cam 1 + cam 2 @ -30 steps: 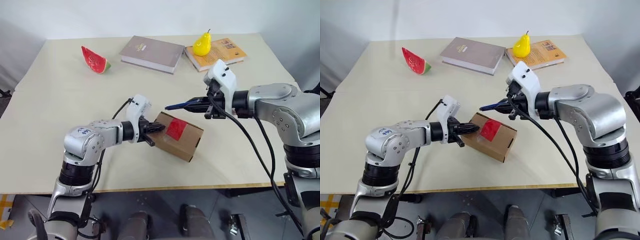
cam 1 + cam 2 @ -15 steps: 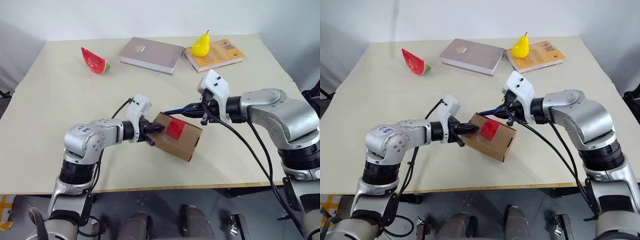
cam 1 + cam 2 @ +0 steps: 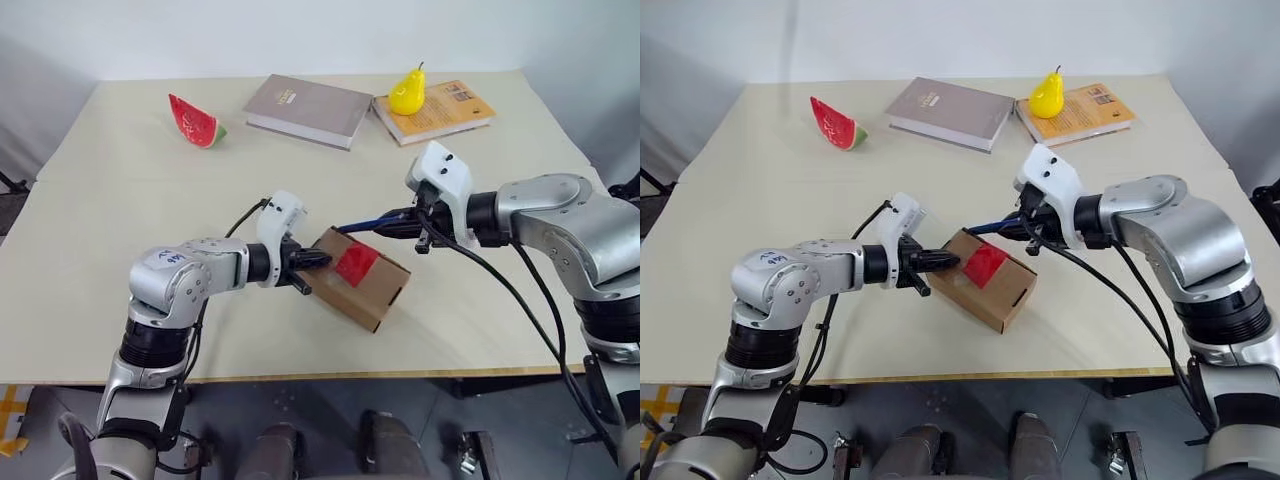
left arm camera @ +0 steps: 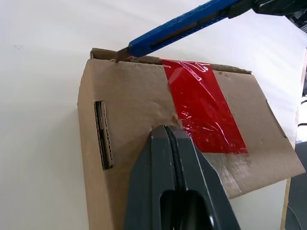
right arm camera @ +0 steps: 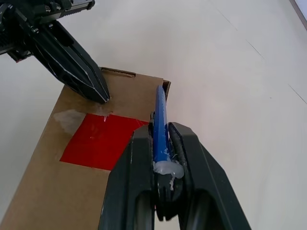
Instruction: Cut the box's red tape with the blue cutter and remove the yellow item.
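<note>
Gripping blue cutter point(image 5: 159, 115), right tool point(image 5: 163, 143), left tool point(image 4: 173, 139) closed

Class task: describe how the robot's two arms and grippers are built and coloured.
Both arms have silver-grey rounded shells with black joints. Each wrist carries a white housing, and loose black cables run along them. The left gripper and right gripper each have two black tapered fingers. The left arm bears a small blue-lettered label.
</note>
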Robot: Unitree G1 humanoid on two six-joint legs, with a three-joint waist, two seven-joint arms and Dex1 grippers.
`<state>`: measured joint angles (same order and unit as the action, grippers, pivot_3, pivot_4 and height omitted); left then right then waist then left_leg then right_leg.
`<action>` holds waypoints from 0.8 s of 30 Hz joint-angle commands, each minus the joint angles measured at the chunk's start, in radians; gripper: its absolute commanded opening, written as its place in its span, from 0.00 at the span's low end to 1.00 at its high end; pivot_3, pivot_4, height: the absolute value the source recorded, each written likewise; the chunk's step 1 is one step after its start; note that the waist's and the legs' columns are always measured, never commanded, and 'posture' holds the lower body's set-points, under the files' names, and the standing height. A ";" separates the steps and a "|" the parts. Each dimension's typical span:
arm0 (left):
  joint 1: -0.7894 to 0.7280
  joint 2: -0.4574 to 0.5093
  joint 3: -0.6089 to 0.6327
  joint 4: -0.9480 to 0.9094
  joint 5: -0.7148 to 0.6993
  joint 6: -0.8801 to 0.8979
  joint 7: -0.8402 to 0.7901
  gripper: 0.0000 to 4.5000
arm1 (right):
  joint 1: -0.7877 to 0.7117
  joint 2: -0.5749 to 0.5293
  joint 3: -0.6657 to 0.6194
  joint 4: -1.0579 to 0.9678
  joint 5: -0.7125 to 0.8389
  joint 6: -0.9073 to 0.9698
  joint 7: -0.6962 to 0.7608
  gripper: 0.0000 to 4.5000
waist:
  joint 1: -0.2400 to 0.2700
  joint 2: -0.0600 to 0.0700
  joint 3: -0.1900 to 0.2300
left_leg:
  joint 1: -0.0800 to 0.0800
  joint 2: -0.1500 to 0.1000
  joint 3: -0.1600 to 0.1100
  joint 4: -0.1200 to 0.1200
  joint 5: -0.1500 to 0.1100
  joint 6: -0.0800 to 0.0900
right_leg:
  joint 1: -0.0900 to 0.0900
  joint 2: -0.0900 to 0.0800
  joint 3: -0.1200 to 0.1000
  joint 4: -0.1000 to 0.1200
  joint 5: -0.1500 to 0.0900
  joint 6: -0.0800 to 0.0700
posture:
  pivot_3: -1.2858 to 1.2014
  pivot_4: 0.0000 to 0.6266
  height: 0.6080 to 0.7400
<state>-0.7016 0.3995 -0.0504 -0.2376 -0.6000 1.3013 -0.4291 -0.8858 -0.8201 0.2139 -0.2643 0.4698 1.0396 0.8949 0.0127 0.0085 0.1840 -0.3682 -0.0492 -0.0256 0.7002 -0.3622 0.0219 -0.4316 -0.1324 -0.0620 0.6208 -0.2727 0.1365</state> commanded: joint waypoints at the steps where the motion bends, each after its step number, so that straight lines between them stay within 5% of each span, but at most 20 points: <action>1: 0.005 0.008 -0.017 0.005 0.019 0.026 0.014 0.00 | 0.010 -0.039 -0.013 -0.011 -0.021 0.015 0.001 0.04 | 0.002 0.000 0.000 | 0.000 0.000 0.000 0.000 0.000 0.000 | 0.000 0.000 0.000 0.000 0.000 0.000 | 0.52 0.24 1.00; 24: 0.015 0.007 -0.043 0.001 0.041 0.008 0.030 0.00 | 0.012 0.032 -0.132 -0.080 0.068 0.160 -0.115 0.04 | 0.009 0.000 0.000 | 0.000 0.000 0.000 0.000 0.000 0.000 | 0.001 0.000 0.000 -0.001 0.000 0.000 | 0.52 0.24 1.00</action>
<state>-0.7030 0.3957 -0.0729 -0.2575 -0.5853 1.2964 -0.4084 -0.8763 -0.7736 0.1121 -0.3042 0.5228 1.2020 0.7761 0.0220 0.0084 0.1840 -0.3680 -0.0494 -0.0254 0.7004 -0.3621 0.0221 -0.4307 -0.1323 -0.0619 0.6200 -0.2727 0.1365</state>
